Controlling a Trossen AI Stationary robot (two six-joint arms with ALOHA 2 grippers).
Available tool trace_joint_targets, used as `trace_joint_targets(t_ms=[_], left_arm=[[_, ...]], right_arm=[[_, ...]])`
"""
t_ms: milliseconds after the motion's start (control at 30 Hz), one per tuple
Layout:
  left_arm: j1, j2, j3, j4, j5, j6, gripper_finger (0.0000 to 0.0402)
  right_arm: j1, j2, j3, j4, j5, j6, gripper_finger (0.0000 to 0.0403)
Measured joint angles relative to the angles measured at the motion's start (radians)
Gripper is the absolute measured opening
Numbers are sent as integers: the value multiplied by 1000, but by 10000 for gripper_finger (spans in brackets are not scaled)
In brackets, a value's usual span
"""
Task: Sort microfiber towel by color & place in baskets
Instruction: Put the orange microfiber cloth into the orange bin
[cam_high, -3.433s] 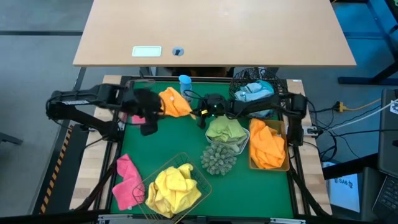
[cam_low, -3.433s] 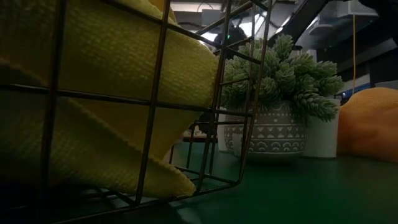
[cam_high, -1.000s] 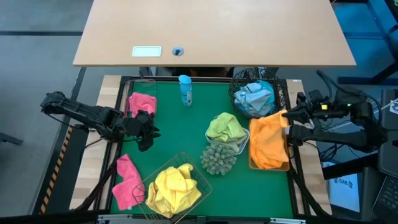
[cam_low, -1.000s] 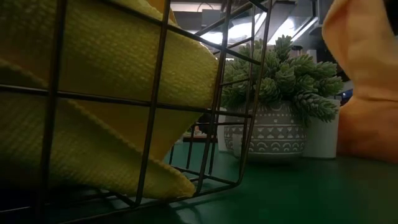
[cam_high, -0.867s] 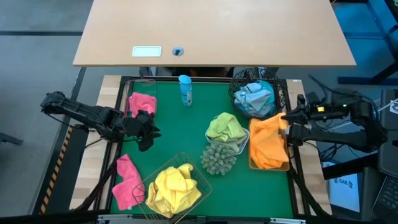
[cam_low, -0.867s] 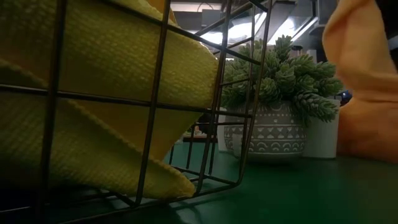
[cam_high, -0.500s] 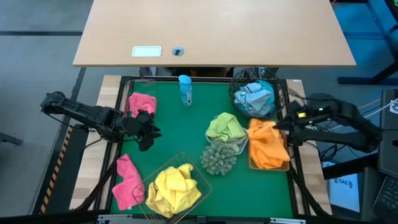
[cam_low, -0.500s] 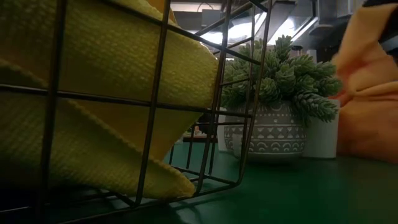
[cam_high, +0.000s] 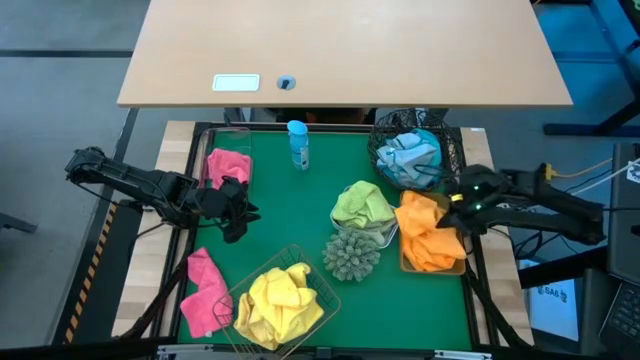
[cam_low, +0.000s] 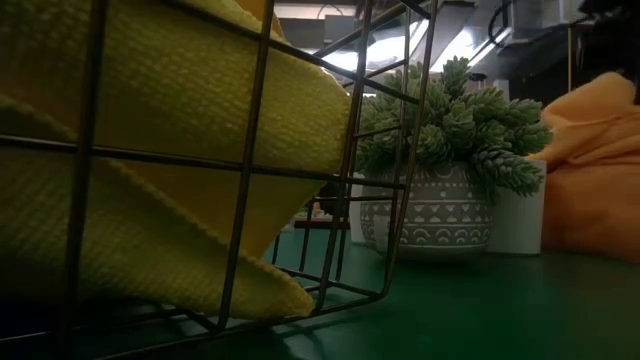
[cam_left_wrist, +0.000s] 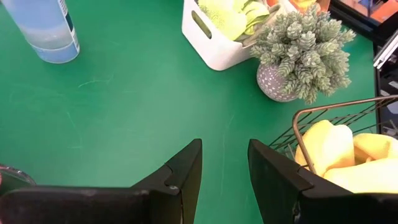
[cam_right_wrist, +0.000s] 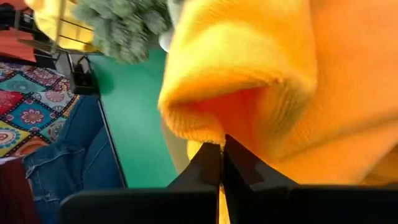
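You had the green table (cam_high: 290, 215) loaded: orange towel (cam_high: 428, 232) in the tan tray (cam_high: 462, 268) at 3 o'clock. Your right gripper (cam_high: 452, 212) sat over it, jaws pinched tight on the orange cloth. Your left gripper (cam_high: 236, 210) waited at 9 o'clock, jaws parted, holding nothing.

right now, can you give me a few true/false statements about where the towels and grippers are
1. The right gripper is shut on the orange towel over the tan tray. True.
2. The left gripper holds a pink towel. False: its fingers are apart and empty, over the green mat.
3. The yellow towel lies in the gold wire basket. True.
4. The black mesh basket holds a green towel. False: it holds a blue towel; the green towel is in the white tray.
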Motion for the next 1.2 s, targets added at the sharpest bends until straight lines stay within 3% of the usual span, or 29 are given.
trace_joint_targets(t_ms=[400, 767, 1200], left_arm=[[0, 0, 0, 1, 0, -24, 124], [0, 0, 0, -2, 21, -74, 124], [0, 0, 0, -6, 68, -75, 124]], right_arm=[[1, 121, -49, 7, -55, 59, 1], [1, 411, -49, -2, 139, 27, 1], [1, 649, -49, 11, 140, 32, 20]])
